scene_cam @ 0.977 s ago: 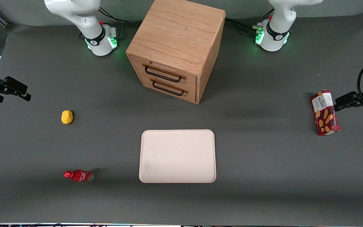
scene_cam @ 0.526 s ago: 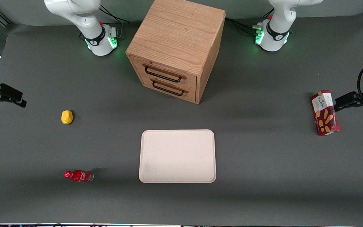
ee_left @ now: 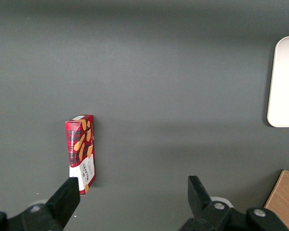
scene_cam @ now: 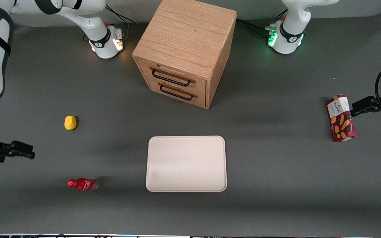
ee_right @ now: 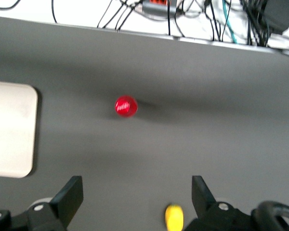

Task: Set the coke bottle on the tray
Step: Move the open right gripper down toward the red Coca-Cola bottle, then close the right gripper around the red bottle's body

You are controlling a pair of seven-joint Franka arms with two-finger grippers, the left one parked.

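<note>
The coke bottle [scene_cam: 82, 184], small and red with a red cap, stands on the grey table toward the working arm's end; the right wrist view shows it from above as a red dot [ee_right: 125, 106]. The cream-white tray [scene_cam: 186, 163] lies flat at the table's middle, nearer the front camera than the cabinet; its edge shows in the right wrist view [ee_right: 12, 129]. My right gripper [scene_cam: 23, 154] hangs above the table at the working arm's end, apart from the bottle and farther from the front camera than it. It is open and empty [ee_right: 137, 192].
A wooden two-drawer cabinet [scene_cam: 185, 49] stands at the table's back middle. A yellow lump [scene_cam: 70, 122] lies farther from the front camera than the bottle; it also shows in the right wrist view [ee_right: 174, 217]. A red snack box [scene_cam: 340, 118] lies toward the parked arm's end.
My right gripper has moved nearer the front camera, toward the bottle, and more of the white arm has come into view. The bottle, tray and other things have not moved.
</note>
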